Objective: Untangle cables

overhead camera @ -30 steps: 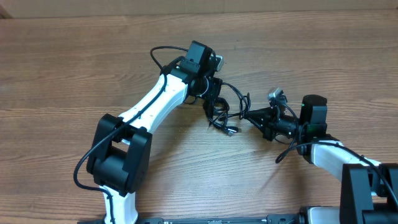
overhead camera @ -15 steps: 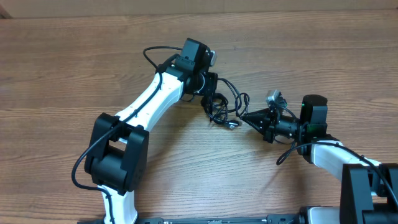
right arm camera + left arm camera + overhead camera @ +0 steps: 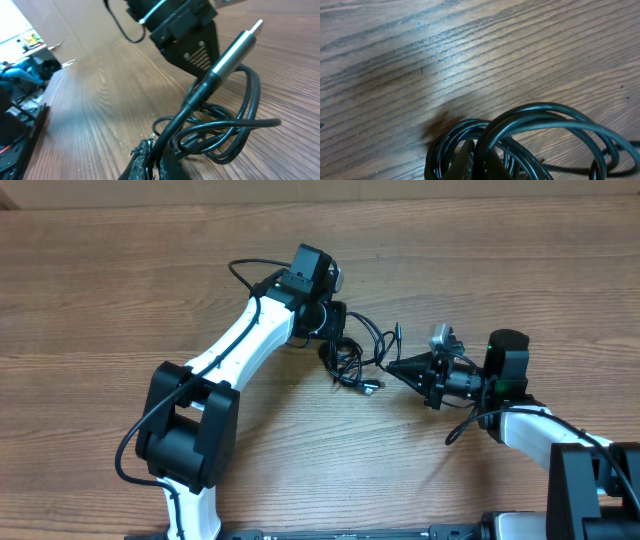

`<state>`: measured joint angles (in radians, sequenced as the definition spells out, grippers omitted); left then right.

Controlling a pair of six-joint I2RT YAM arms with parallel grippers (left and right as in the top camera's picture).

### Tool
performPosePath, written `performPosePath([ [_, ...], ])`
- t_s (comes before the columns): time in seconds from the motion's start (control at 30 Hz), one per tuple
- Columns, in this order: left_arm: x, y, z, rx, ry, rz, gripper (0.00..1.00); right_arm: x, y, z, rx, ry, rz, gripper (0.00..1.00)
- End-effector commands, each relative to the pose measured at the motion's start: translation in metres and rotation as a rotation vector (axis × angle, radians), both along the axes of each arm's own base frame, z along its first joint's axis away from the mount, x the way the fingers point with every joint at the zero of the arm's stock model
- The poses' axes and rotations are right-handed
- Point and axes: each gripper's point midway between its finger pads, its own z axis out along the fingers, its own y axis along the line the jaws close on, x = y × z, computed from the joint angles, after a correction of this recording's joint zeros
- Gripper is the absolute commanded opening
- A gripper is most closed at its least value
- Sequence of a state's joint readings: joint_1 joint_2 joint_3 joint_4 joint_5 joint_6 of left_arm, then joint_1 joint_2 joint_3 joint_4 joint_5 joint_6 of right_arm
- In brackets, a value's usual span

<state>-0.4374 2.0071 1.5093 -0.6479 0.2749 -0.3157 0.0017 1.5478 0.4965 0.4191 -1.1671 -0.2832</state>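
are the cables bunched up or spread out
Bunched up. The cables form one clump of overlapping loops between the left hand and right hand; the left wrist view shows coils stacked together, no strand laid out apart.

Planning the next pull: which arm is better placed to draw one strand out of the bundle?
Right, probably: the right gripper holds one strand just behind its silver plug, while the left gripper clamps the bunched cables as anchor.

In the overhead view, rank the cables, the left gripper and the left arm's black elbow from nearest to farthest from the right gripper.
1. cables, at the tip of the right gripper.
2. left gripper, just beyond the bundle, upper left.
3. black elbow of the left arm, far off, lower left.
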Motion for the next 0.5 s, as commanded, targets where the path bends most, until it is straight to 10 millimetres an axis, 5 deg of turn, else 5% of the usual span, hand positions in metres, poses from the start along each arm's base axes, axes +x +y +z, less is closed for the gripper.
performPosePath([
  [0.0, 0.004, 0.006, 0.004, 0.006, -0.015, 0.014, 0.04, 0.017, -0.006, -0.005, -0.026, 0.053, -0.095, 0.04],
  [0.2, 0.003, 0.007, 0.003, 0.019, -0.025, -0.022, 0.04, 0.049, -0.039, -0.036, -0.098, 0.273, -0.429, 0.17],
  [0.47, 0.003, 0.007, 0.003, 0.021, -0.028, -0.028, 0.04, 0.058, -0.075, -0.068, -0.177, 0.44, -0.708, 0.29],
])
